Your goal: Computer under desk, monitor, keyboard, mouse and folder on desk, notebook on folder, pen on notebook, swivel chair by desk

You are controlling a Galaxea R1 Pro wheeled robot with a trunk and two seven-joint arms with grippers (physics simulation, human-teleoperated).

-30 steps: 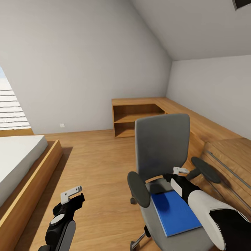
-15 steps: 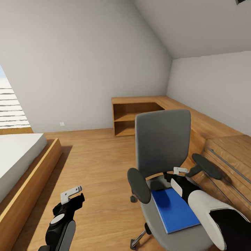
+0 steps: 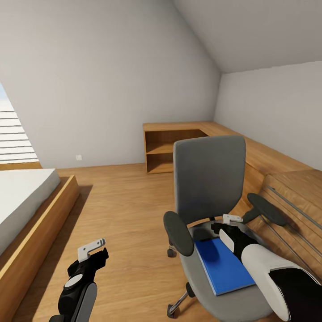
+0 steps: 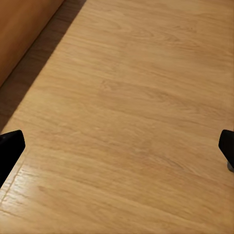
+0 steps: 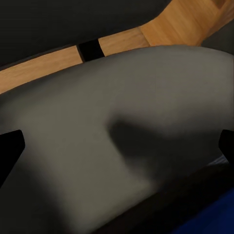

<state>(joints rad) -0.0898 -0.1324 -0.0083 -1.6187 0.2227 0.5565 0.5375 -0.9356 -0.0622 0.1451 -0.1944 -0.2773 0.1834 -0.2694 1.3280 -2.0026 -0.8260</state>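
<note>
The swivel chair [image 3: 210,210] stands on the wooden floor [image 3: 125,210] in front of the robot, its grey backrest upright and its 2 black armrests out to either side. The blue folder [image 3: 223,266] lies flat on the grey seat, toward the seat's front and the robot's right side. The right gripper [image 3: 230,220] hangs over the rear part of the seat, just past the far edge of the folder and close to the base of the backrest; it sits above the padding, and no contact with the folder shows. In the right wrist view the 2 dark fingertips [image 5: 9,148] stand wide apart at the picture's edges with nothing between them, the grey seat cushion spreads below, and a corner of the folder [image 5: 214,219] shows just beside the gripper. The left gripper [image 3: 91,249] is held low over bare floor, well apart from the chair, between it and the wooden bed frame [image 3: 40,232]; its fingertips [image 4: 9,151] are likewise spread wide and empty in the left wrist view. A low wooden shelf unit [image 3: 174,150] runs along the far wall and continues around the corner behind the chair.
</note>
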